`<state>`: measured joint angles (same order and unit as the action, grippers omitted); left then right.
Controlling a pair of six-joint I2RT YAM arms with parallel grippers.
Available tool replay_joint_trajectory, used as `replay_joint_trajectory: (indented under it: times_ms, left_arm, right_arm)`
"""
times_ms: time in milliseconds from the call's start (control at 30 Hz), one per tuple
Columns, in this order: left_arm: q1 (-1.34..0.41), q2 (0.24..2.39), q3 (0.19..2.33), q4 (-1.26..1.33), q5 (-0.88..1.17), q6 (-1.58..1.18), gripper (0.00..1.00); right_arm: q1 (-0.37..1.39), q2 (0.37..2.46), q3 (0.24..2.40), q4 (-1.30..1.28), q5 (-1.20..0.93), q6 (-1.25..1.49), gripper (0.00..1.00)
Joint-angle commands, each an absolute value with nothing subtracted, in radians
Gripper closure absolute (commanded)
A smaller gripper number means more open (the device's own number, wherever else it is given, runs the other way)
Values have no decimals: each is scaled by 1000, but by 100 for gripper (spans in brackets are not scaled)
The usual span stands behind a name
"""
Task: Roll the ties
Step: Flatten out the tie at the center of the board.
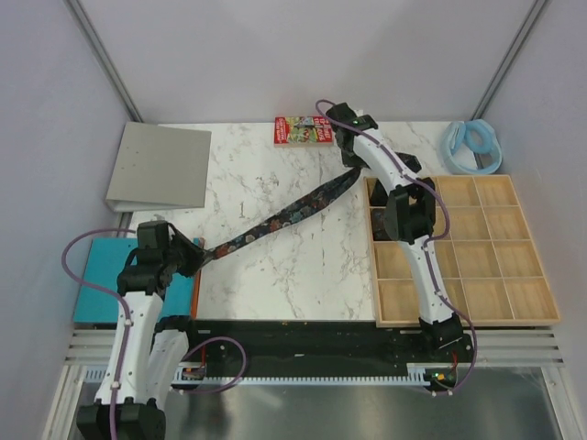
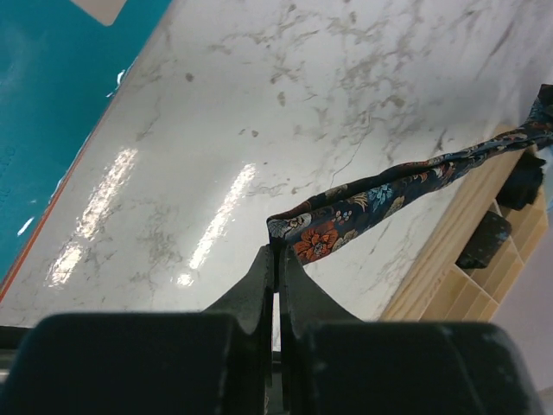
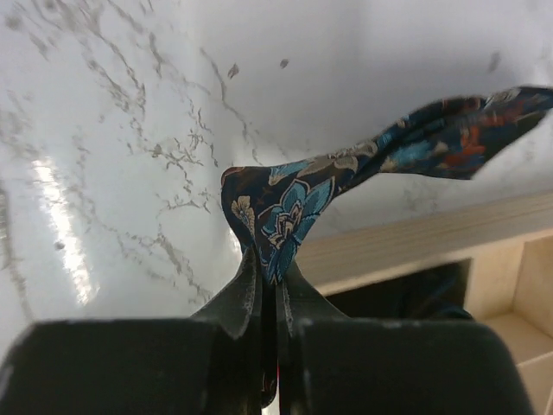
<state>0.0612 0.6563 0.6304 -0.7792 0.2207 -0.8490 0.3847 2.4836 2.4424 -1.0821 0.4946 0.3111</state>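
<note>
1. The tie (image 1: 275, 218) is stretched in one long strip across the marble table (image 1: 275, 275), running from about 8 o'clock up to about 1 o'clock in the overhead view. It is not rolled at all yet. I can't tell whether its middle rests on the marble or hangs just above it.
2. The left gripper (image 2: 276, 255) is pinched tight on the 8 o'clock end, with only a corner of cloth between the jaws.
3. The right gripper (image 3: 270, 268) is clamped on the 1 o'clock end, and the fabric bunches into a fold just above the jaws.
4. From the left wrist view, the strip seems to turn on edge partway along. I'd say that twist needs to come out first, by gentle tension and level wrists, not a hard pull.
5. Then lay it flat on the open marble, one end pinned and the other turned over itself, so that the coil starts square and tight.
6. Both grips are shallow, so a sharp tug could slip the cloth free.
7. The wooden tray (image 1: 495, 316) sits at 3 o'clock, touching distance from the right end, so the strip should stay off its rim.
8. Further out are the red box (image 1: 303, 130) at 12 o'clock, the pale blue ring (image 1: 472, 147) at 2, a grey board (image 1: 160, 165) at 10 and a teal mat (image 1: 96, 284) at 8.
</note>
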Motion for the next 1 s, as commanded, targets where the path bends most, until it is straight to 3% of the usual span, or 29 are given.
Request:
replay_joint_trajectory:
  times_ms: [0, 133, 233, 267, 300, 333, 500, 567, 633, 700, 833, 900, 967]
  left_arm:
    - [66, 755, 601, -698, 248, -810, 96]
    - [64, 824, 586, -640, 253, -808, 96]
    - [66, 874, 583, -604, 258, -802, 95]
    - [66, 882, 583, -595, 259, -802, 94]
    - [66, 897, 581, -591, 256, -804, 93]
    - [66, 902, 578, -586, 255, -807, 92]
    - [66, 910, 577, -560, 271, -834, 84]
    - [66, 910, 578, -555, 278, -838, 71]
    - [64, 908, 580, -554, 276, -838, 68]
    - [64, 902, 577, -557, 275, -838, 68]
    - [67, 873, 561, -563, 275, -853, 75]
    - [67, 850, 551, -563, 276, -859, 78]
    - [68, 832, 543, -564, 275, -857, 85]
  right_arm:
    - [387, 2638, 2502, -1169, 546, 247, 92]
    - [388, 2672, 2543, -1126, 528, 255, 85]
    - [388, 2651, 2537, -1062, 515, 268, 64]
    - [388, 2629, 2531, -1042, 482, 271, 31]
    - [388, 2616, 2523, -1016, 454, 278, 21]
    - [388, 2599, 2505, -965, 431, 284, 3]
    - [388, 2465, 2467, -842, 321, 340, 2]
    - [387, 2384, 2415, -825, 319, 367, 2]
    - [388, 2320, 2273, -792, 304, 414, 2]
    - [387, 2218, 2156, -772, 314, 463, 2]
    - [388, 2021, 1714, -628, 319, 551, 6]
    - [390, 1935, 1578, -575, 321, 575, 12]
    - [390, 1901, 1520, -572, 310, 594, 28]
